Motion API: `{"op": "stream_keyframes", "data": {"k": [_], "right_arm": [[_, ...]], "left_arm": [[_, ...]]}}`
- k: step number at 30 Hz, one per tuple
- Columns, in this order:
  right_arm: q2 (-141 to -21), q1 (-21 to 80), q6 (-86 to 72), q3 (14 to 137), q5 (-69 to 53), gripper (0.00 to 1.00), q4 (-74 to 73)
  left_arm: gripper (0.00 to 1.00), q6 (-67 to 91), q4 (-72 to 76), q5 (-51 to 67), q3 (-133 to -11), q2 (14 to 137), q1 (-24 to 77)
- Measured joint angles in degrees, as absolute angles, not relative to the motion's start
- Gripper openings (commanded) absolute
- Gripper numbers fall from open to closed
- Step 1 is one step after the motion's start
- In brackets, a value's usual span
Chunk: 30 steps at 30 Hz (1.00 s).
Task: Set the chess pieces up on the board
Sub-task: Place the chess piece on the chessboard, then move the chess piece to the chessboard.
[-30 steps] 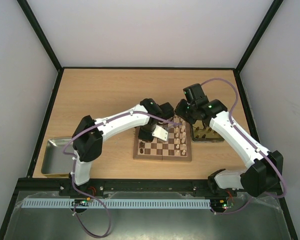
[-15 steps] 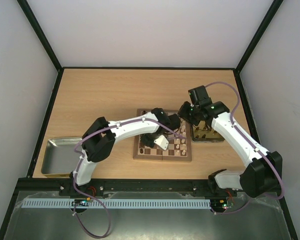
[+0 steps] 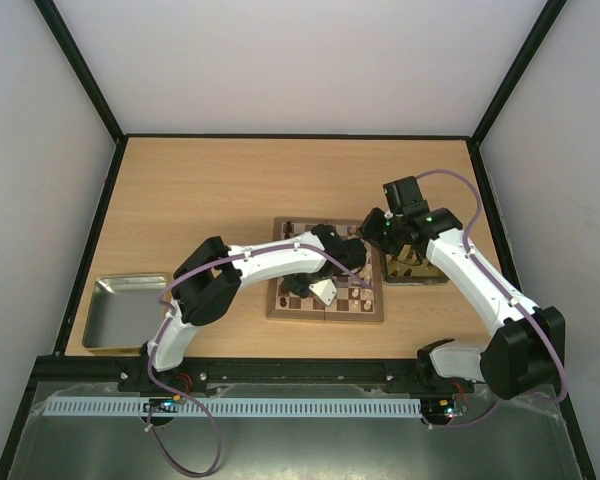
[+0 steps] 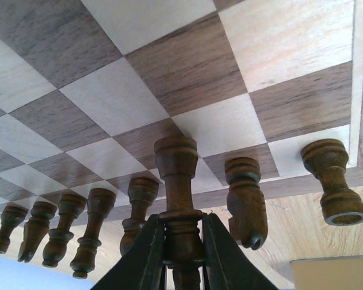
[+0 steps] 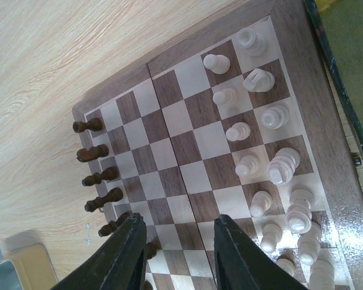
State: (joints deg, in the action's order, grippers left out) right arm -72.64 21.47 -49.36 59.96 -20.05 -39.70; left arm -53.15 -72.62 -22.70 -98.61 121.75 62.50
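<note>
**Your left hand [image 4: 180, 228] holds one dark piece [image 4: 176, 181] at the board [image 4: 169, 60]; your right hand [image 5: 180, 244] is empty.**

The two left fingers [image 4: 146, 254] press on the stem of this piece. Its far end is at a dark square just beside the row of dark chessmen [image 4: 245, 199] along the board edge; whether it touches the square, I cannot tell. Your right hand hovers above the same board, with its fingers [image 5: 130, 254] a moderate gap apart and nothing between them. In its view the pale chessmen [image 5: 272, 163] stand in two rows on one side, and the dark ones stand on the opposite edge. From above, the board lies in the middle of the counter [image 3: 210, 190]. A yellow tray [image 3: 420, 281] lies just beside its right edge.
</note>
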Motion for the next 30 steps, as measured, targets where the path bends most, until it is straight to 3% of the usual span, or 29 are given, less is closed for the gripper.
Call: {"op": "stream_keyframes", "data": {"k": [20,30], "right_arm": [[-72.62,20.62,-48.60,58.48,-22.31,0.32,-38.50],[-72.62,20.62,-47.92,58.61,-22.22,0.32,-38.57]], "left_arm": [[0.34,-53.89,-72.62,-24.86,-100.03,121.93,63.57],[0.56,-53.60,-72.64,-25.91,-103.85,121.93,63.57]]}}
